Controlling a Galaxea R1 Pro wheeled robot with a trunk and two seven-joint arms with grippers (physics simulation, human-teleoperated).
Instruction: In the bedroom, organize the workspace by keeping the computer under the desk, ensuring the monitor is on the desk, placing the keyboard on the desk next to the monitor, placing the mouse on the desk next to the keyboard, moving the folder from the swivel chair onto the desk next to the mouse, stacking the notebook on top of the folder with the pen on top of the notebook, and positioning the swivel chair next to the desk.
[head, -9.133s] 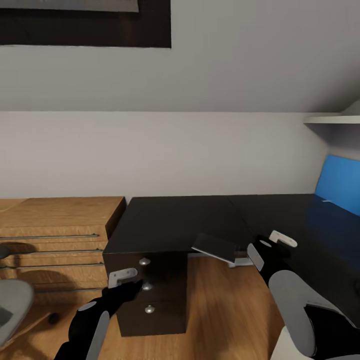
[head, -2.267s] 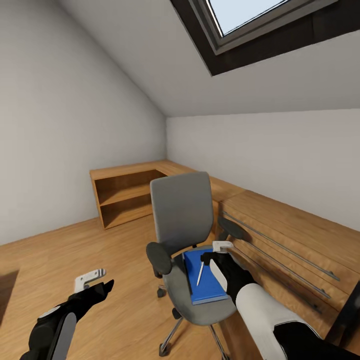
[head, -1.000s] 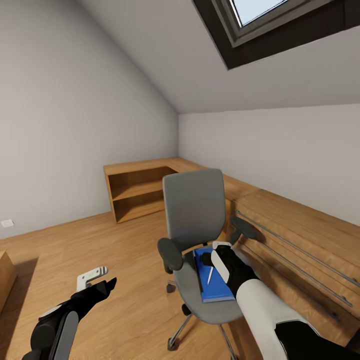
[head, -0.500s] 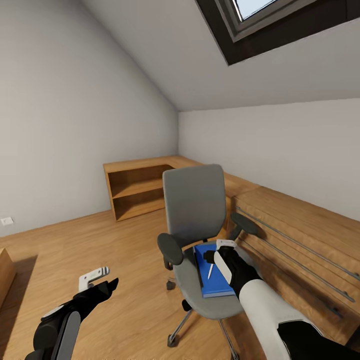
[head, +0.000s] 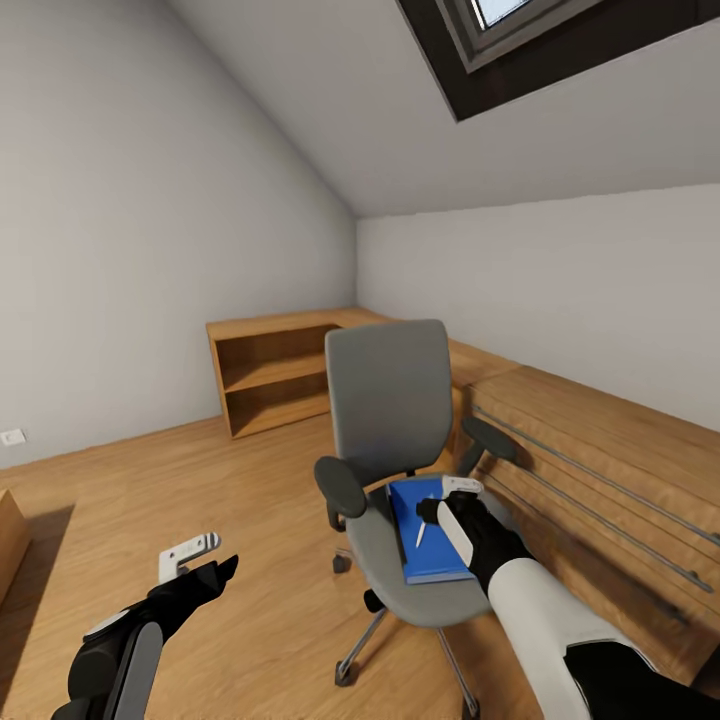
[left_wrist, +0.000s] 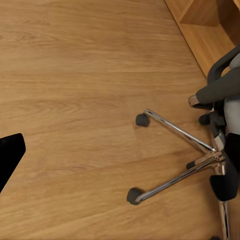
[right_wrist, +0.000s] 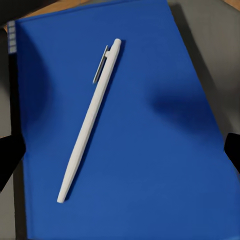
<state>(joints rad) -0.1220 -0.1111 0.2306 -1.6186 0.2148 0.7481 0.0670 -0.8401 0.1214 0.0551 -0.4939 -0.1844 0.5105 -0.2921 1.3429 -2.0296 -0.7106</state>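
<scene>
The swivel chair (head: 388, 400) stands mid-room with its grey seat toward me. On the seat lies the bright-blue folder (head: 440, 550) (right_wrist: 150, 150), and the white pen (head: 420, 533) (right_wrist: 89, 120) rests on top of it. A dark strip runs along one long edge of the folder. My right gripper (head: 445, 498) (right_wrist: 120, 155) hovers open just above the folder and pen, its black fingertips (right_wrist: 7, 160) at either side, touching nothing. My left gripper (head: 205, 562) hangs open and empty over the floor left of the chair. The desk, monitor, keyboard, mouse, computer and notebook are out of view.
Low light-wood shelving (head: 270, 375) runs along the far wall and on behind the chair (head: 600, 470). The chair's chrome star base (left_wrist: 182, 155) and casters spread over the wood floor (head: 150, 480) near my left gripper. A skylight sits in the sloped ceiling.
The view has swung from the black desk and drawer unit to the chair. My right gripper, earlier at a dark flat thing, is now empty and has crept slightly right over the folder.
</scene>
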